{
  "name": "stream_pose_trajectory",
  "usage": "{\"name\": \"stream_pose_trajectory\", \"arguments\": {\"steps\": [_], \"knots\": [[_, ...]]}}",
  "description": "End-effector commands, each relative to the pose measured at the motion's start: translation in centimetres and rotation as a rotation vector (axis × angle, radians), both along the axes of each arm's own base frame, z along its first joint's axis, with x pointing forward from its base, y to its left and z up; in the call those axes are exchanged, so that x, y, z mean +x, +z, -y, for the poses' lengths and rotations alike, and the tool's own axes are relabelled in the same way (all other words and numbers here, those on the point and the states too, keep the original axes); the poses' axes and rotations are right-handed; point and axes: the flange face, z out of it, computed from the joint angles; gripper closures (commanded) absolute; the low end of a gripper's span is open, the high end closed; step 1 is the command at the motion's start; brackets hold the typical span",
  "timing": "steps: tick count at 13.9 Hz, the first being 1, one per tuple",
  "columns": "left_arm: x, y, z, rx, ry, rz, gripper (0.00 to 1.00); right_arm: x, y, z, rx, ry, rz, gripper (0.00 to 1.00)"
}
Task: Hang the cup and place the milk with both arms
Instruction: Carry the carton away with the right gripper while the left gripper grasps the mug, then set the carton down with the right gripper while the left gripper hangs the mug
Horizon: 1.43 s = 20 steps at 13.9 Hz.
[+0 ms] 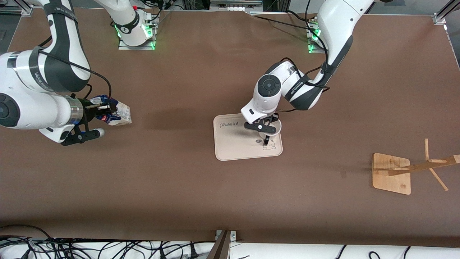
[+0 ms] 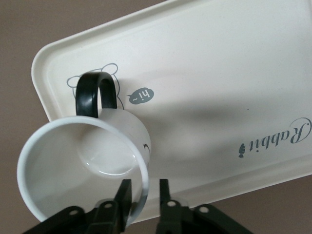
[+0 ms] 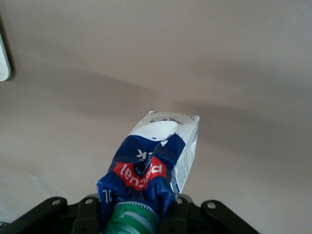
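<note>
Brown table [image 1: 201,187] holds a cream tray [image 1: 230,147]. Left gripper [image 2: 145,197] is closing on the white cup [image 2: 83,170] rim there. Right gripper [image 3: 139,214] grips the crumpled blue milk [image 3: 156,161], probably lifted.

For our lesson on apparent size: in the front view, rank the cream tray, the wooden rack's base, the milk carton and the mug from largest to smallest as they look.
1. Cream tray
2. Wooden rack's base
3. Milk carton
4. Mug

The last two are unsure: each is partly covered by a gripper.
</note>
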Motion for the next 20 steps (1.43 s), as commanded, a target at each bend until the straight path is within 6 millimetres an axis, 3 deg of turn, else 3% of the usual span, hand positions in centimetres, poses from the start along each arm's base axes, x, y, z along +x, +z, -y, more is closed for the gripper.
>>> {"name": "stream_pose_trajectory", "arguments": {"steps": [1, 4, 6, 7, 9, 11, 14, 16, 18, 20], "knots": [[0.6, 0.6, -0.2, 0.008, -0.032, 0.022, 1.00, -1.7, -1.3, 1.9, 0.017, 0.018, 0.020, 0.68], [2.1, 3.4, -1.9, 0.010, 0.002, 0.066, 1.00, -2.4, -3.7, 2.9, 0.023, 0.018, 0.048, 0.68], [3.7, 6.6, -4.7, 0.028, 0.047, 0.088, 1.00, -2.7, -5.1, 3.2, 0.025, 0.017, 0.059, 0.68], [4.6, 9.0, -6.9, 0.038, 0.084, 0.106, 1.00, -3.0, -6.1, 3.4, 0.023, 0.011, 0.061, 0.68], [7.0, 13.5, -13.2, 0.048, 0.140, 0.143, 1.00, -3.6, -7.7, 3.7, 0.021, 0.005, 0.070, 0.68], [8.3, 17.9, -19.0, 0.067, 0.100, 0.169, 1.00, -4.0, -8.9, 3.8, 0.020, 0.001, 0.070, 0.68], [9.5, 22.6, -28.1, 0.096, 0.137, 0.200, 1.00, -4.6, -10.3, 3.8, 0.020, -0.001, 0.078, 0.68], [10.0, 24.9, -32.4, 0.112, 0.151, 0.216, 1.00, -4.5, -10.4, 4.0, 0.019, -0.003, 0.084, 0.68], [9.9, 26.8, -33.8, 0.128, 0.176, 0.202, 1.00, -4.1, -10.3, 4.6, 0.024, -0.012, 0.113, 0.61], [10.2, 27.8, -35.8, 0.138, 0.167, 0.200, 1.00, -3.5, -10.1, 5.2, 0.025, -0.027, 0.155, 0.60]]}}
